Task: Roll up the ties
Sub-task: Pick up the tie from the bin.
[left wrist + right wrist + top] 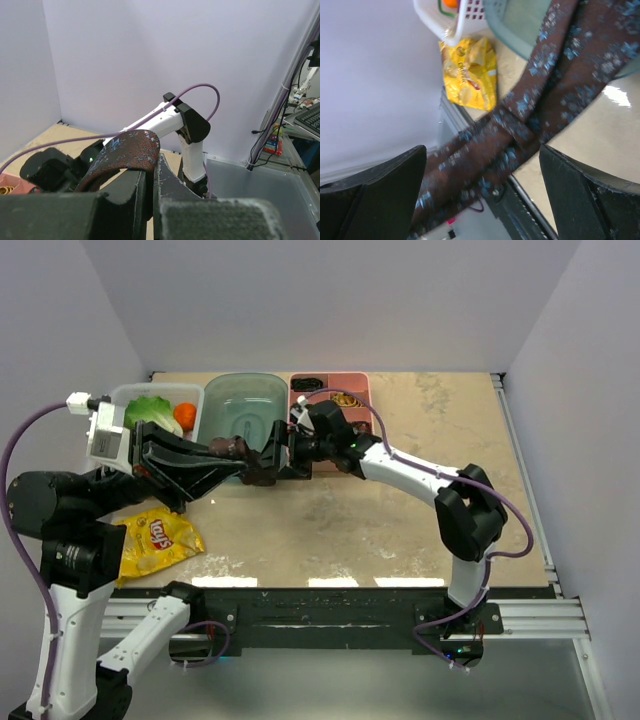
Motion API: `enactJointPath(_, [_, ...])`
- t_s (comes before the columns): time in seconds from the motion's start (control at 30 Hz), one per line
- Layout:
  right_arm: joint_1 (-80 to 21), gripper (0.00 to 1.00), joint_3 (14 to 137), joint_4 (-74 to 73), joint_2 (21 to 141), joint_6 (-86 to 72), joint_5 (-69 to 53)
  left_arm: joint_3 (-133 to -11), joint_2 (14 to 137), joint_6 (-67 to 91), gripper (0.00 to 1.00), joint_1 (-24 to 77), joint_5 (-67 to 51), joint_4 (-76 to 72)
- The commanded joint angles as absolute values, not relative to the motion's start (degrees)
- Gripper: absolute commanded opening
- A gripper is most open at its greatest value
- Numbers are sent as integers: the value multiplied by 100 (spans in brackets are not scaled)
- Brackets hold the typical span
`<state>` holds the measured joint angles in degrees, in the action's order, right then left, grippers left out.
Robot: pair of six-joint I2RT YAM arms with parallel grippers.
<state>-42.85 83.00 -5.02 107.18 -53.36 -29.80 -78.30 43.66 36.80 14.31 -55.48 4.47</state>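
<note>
At far left a white basket (135,395) holds lettuce (150,410). Nearer, a yellow chip bag (155,540) lies on the table (400,530). The left gripper (236,468) reaches right. Its jaws are closed to a thin slit, with the brown speckled tie (256,472) looped over one finger (131,187) and tucked into the slit. The tie is held above the table, just near of the clear tub (245,400). Close beside it the right gripper (280,455) faces left with jaws spread wide. The tie runs diagonally between its fingers (585,195), clamped by neither. A pink tray (335,390) sits right of the tub.
</note>
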Motion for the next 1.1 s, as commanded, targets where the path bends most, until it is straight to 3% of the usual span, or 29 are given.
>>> enactJointPath(0.0, [-4535,99,8245,-26,10872,-5976,-3182,-7980,4281,3946,0,1415,-5722,114])
enactJointPath(0.53, [-4579,99,7972,-878,10547,-5143,-2672,-8323,4342,3946,0,1415,-5976,105])
enactJointPath(0.67, [-4588,99,7621,-274,10468,-5080,-3023,-8279,4281,3946,0,1415,-6003,105])
enactJointPath(1.07, [-5018,99,8234,353,11328,-5213,-3700,-8095,4157,4359,0,1415,-6161,-474])
